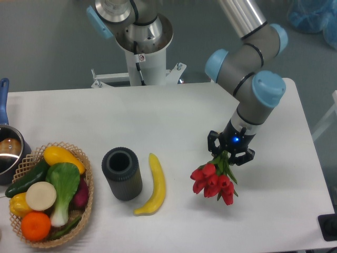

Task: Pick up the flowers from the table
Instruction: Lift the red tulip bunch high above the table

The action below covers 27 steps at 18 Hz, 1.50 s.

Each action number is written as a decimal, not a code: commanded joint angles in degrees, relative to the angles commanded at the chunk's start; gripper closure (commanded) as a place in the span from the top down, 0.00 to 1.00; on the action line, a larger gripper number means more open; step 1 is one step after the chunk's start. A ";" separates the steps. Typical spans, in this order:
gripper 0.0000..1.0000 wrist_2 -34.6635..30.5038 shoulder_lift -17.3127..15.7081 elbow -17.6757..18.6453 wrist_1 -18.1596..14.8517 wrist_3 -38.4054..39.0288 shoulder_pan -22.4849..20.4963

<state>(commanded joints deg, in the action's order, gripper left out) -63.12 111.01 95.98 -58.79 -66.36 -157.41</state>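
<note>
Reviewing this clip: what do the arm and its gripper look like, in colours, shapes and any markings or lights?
The arm is built of silver-grey metallic tubes joined by dark grey joints with light blue round caps. The gripper is a small black two-finger unit with a glowing blue light on its body. The white base column carries a small red-and-white label and a black cable.
</note>
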 joint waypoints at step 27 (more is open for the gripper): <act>0.44 47.56 -8.97 0.53 0.43 3.07 -2.21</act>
<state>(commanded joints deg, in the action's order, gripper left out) -15.56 102.04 96.50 -58.36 -63.28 -159.61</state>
